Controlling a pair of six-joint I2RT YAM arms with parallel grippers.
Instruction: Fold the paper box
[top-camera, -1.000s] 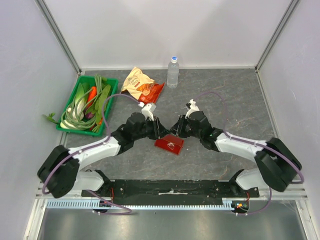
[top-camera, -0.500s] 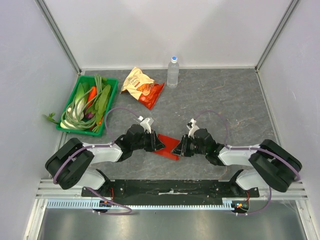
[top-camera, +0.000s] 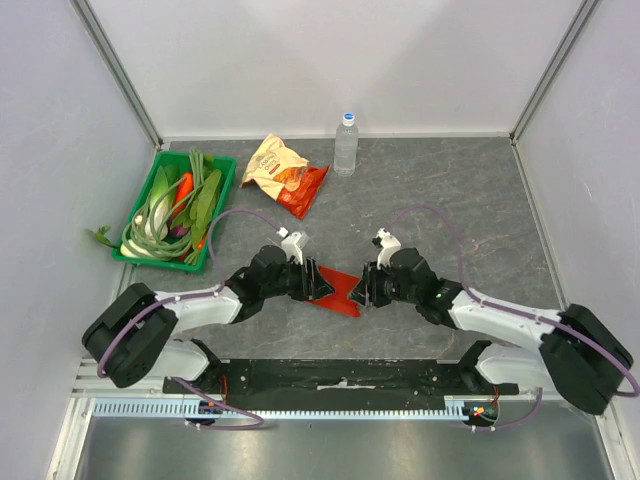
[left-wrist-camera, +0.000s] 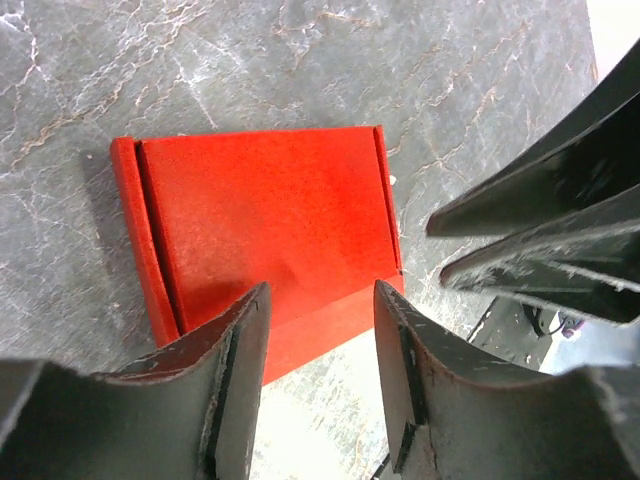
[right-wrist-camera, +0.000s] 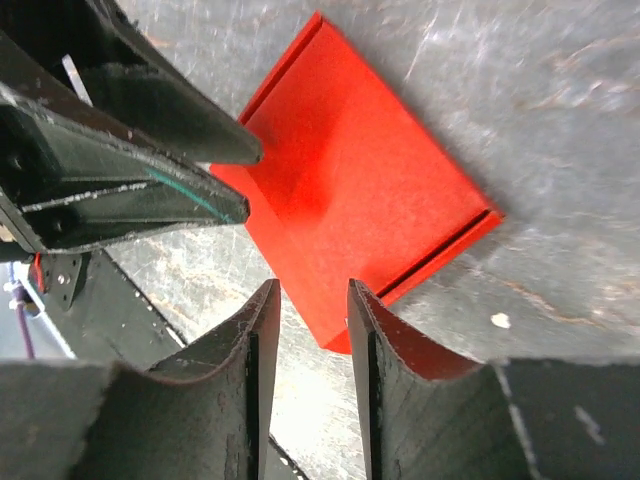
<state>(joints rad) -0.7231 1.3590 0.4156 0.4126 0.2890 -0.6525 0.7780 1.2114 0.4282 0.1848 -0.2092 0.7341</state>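
Now I am hovering over the folded red paper box (top-camera: 336, 291), which is lying flat on the grey table (top-camera: 450, 200), well apart from the snack bag (top-camera: 283, 172), on its near side. My left pincer (top-camera: 318, 283) is standing parted at the box's left edge, my right pincer (top-camera: 360, 287) parted at its right edge, neither pinching it.
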